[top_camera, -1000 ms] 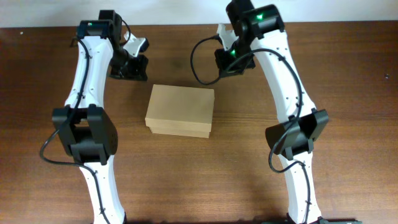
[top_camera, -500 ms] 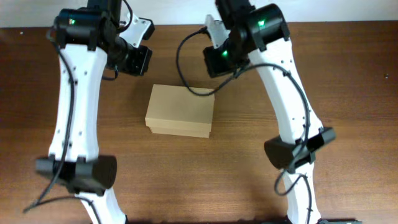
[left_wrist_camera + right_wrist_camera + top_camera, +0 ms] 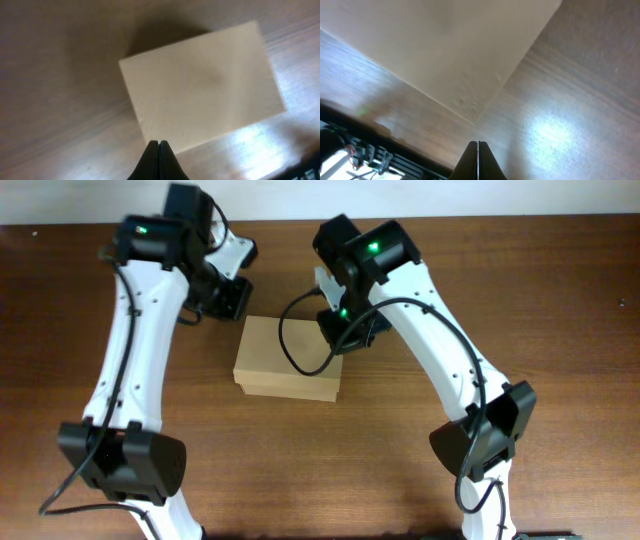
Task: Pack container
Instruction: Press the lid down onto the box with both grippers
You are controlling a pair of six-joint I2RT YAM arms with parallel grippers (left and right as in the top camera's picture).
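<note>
The container (image 3: 288, 358) is a plain tan cardboard box with its lid closed, lying mid-table. My left gripper (image 3: 225, 298) is shut and empty, just beyond the box's far left corner. In the left wrist view the fingertips (image 3: 158, 143) meet at the edge of the box (image 3: 200, 90). My right gripper (image 3: 345, 330) is shut and empty over the box's far right corner. In the right wrist view its fingertips (image 3: 477, 143) hang above bare wood, just off a corner of the box (image 3: 445, 45).
The brown wooden table (image 3: 560, 330) ends at a white wall along the back (image 3: 520, 195). Dark hardware with wires (image 3: 350, 145) shows at the lower left of the right wrist view.
The right arm has swung in toward the box. The right gripper moved from behind the box to its far right corner. The left gripper rose but stayed beyond the far left corner. The box has not moved.
</note>
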